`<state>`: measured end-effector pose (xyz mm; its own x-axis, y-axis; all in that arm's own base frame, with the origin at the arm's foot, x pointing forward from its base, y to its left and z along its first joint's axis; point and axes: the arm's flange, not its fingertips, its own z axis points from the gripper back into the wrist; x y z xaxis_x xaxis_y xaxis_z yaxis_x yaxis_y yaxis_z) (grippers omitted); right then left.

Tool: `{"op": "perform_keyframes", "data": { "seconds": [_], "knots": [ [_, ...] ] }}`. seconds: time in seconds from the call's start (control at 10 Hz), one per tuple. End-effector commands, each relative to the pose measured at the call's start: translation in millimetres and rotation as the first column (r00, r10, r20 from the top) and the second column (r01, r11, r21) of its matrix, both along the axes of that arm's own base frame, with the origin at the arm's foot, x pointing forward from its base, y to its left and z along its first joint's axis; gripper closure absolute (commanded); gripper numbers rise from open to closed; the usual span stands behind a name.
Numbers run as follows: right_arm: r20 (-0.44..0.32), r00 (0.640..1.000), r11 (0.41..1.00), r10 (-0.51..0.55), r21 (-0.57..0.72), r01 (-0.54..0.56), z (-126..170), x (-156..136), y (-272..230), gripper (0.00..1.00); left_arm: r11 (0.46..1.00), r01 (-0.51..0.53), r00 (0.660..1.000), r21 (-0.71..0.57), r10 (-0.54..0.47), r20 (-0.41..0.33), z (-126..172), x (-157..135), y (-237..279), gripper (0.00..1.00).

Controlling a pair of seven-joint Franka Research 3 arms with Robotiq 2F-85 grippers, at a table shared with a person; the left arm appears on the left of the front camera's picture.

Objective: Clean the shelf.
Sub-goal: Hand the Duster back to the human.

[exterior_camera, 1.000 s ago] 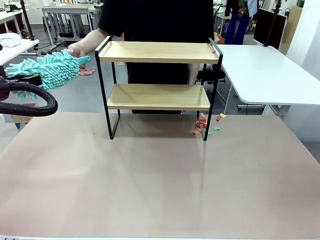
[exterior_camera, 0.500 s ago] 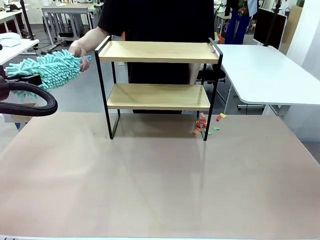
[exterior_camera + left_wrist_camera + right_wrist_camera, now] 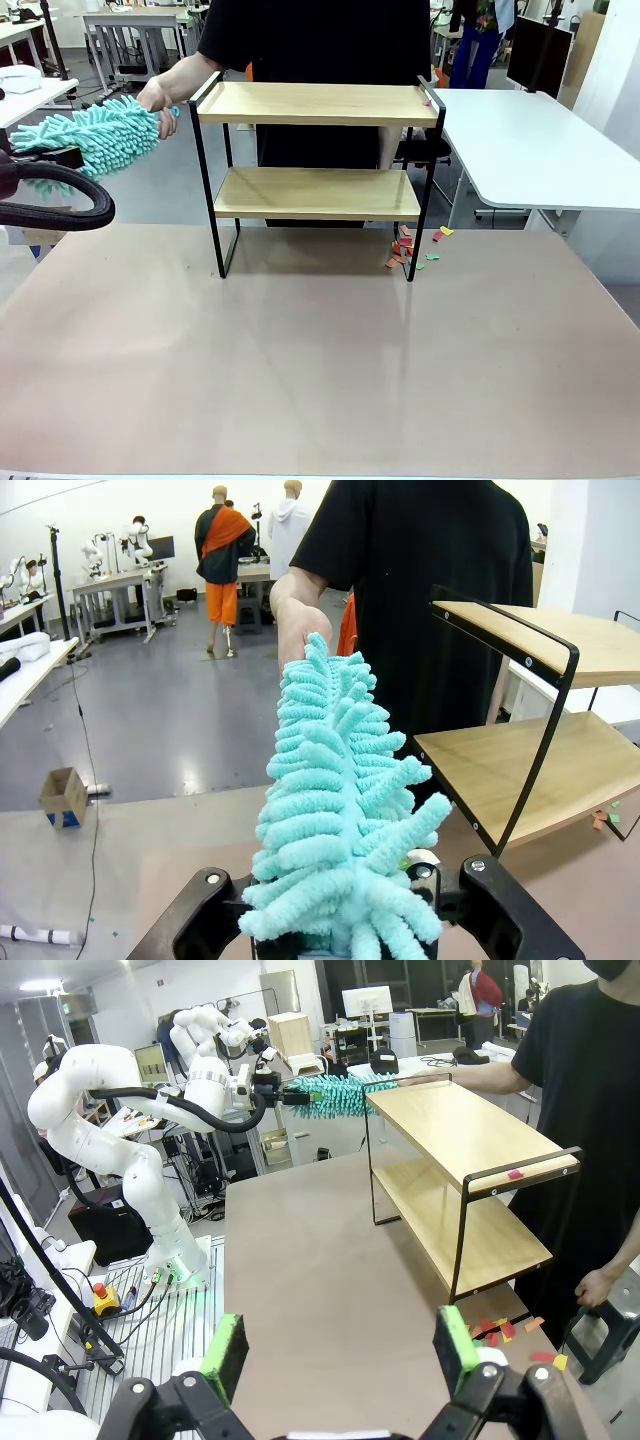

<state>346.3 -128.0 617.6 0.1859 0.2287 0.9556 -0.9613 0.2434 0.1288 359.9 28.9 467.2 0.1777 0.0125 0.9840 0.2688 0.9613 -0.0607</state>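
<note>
So the shelf (image 3: 316, 170) sits toward the far edge of the bench (image 3: 300, 370), roughly in the middle, with the person standing right behind it. Both wooden boards look mostly bare from your side, but there's a small pink scrap (image 3: 515, 1173) on the top board near its right-hand end, up against the rail. A bunch of coloured paper bits (image 3: 410, 252) lies on the bench around the shelf's right front leg and just behind it. I can't tell whether any finer dust is on the boards.

My read: the sweeping looks about done. The teal fluffy duster (image 3: 95, 140) is off to the left of the shelf, up in the air at about top-board height, not touching either board. Your left gripper (image 3: 335, 920) is pinched tight on one end of the duster, fingers clamped into the fluff. The person's hand (image 3: 155, 98) is on the other end, close to the shelf's top left corner, so it looks like a handover in the middle. I can't tell who's really carrying the weight.

Your right gripper (image 3: 340, 1355) is spread wide with nothing between the green pads, hanging back well clear of the shelf on the near right side of the bench.

What's left, as far as I can judge: let go of the duster, leave it to the person, then draw your left gripper back. The scraps on the bench might want dealing with too.
</note>
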Motion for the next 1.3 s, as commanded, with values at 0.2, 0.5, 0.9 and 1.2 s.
{"op": "perform_keyframes", "data": {
  "seconds": [0.2,0.5,0.9,1.2],
  "knots": [
    [0.016,1.0,1.0,0.014,-0.012,-0.014,0.9,-0.8,-1.0,0.0,1.0,-0.004,1.0,0.004,0.004,0.0,4.3,-3.2,0.0,0.25],
    [0.016,1.0,1.0,0.014,-0.012,-0.014,0.9,-0.8,-1.0,0.0,1.0,0.002,1.0,-0.005,-0.002,0.002,21.0,-8.5,0.0,0.0],
    [0.016,1.0,1.0,0.014,-0.012,-0.014,0.9,-0.8,-1.0,0.0,0.985,-0.04,0.999,-0.169,0.036,-0.027,85.8,-6.8,35.1,0.0],
    [0.016,1.0,1.0,0.014,-0.012,-0.014,0.9,-0.8,-1.0,0.0,0.934,-0.147,0.989,-0.325,0.129,-0.078,125.2,-2.6,107.2,0.0]
  ]
}}
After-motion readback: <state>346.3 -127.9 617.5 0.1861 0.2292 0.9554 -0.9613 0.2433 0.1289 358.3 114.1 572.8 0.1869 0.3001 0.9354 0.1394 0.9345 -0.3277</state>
